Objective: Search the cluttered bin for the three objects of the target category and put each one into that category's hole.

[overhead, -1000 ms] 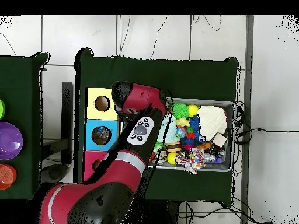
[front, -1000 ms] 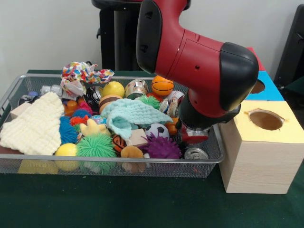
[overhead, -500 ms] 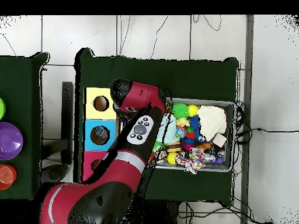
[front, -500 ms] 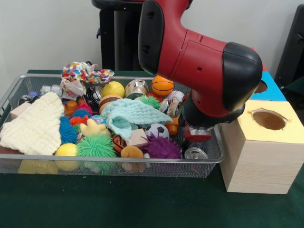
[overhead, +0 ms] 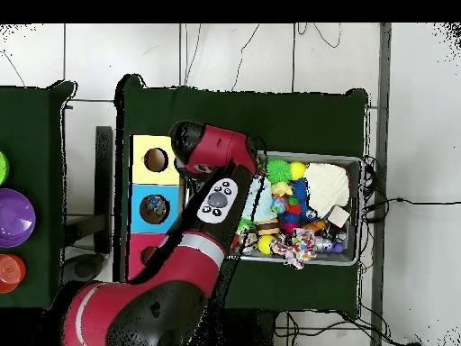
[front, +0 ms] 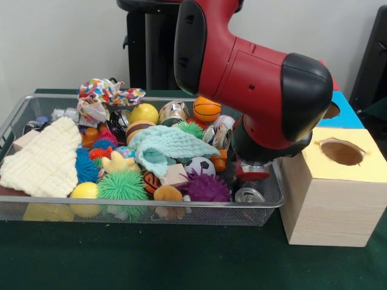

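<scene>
Front view, change: Over the last second I watched the arm (front: 254, 78) drift a little towards the boxes and then settle. It has barely moved in the last half second, and nothing in the bin has shifted.
Front view, hand: The gripper (front: 251, 175) hangs low at the box end of the wire bin (front: 18, 115), just behind a silver can (front: 249, 194). The wrist hides its working end, so I cannot tell whether it is released or clenched. The can lies on the mesh, not lifted.
Front view, meaning: I read this as lining up for a pick, with cans as the likely category. No carry has begun.
Front view, bin contents: Two more cans (front: 173, 112) (front: 221, 130) sit further back. Around them are a cream cloth (front: 42, 160), a mint cloth (front: 169, 145), a purple spiky ball (front: 205, 188), a green spiky ball (front: 123, 184) and a small basketball (front: 207, 109).
Front view, boxes: The yellow-topped box (front: 332, 199) stands just beside the bin, and its hole looks empty. A blue box (front: 347, 112) is behind it.
Overhead view, change: The arm (overhead: 212, 149) has moved only slightly, and it covers the gripper and the near can.
Overhead view, containers: The bin rim (overhead: 361, 212) encloses the clutter. The yellow (overhead: 140, 144), blue (overhead: 140, 194) and pink (overhead: 135, 245) boxes stand in a row. I cannot make out what is inside their holes.
</scene>
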Motion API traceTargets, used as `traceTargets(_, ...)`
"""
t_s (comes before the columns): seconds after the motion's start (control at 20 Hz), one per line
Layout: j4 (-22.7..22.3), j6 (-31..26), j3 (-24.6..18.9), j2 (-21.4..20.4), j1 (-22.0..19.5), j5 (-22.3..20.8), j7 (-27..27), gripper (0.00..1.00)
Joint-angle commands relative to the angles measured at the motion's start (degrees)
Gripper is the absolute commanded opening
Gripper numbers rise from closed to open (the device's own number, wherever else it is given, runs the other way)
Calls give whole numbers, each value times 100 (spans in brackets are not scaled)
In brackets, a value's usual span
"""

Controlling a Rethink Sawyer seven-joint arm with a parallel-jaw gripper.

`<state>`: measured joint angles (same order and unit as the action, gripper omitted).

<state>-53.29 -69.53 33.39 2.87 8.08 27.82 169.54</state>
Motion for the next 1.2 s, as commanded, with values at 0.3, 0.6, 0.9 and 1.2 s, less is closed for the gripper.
traceTargets(0.3,-60,-203,-830,-209,-112,618,1429,100)
traceTargets(0.6,-867,0,-1424,-698,-432,1033,747,100)
traceTargets(0.9,-1534,456,-1775,-952,-597,1194,175,100)
traceTargets(1.2,-1830,1055,-1894,-892,-645,1043,-220,100)
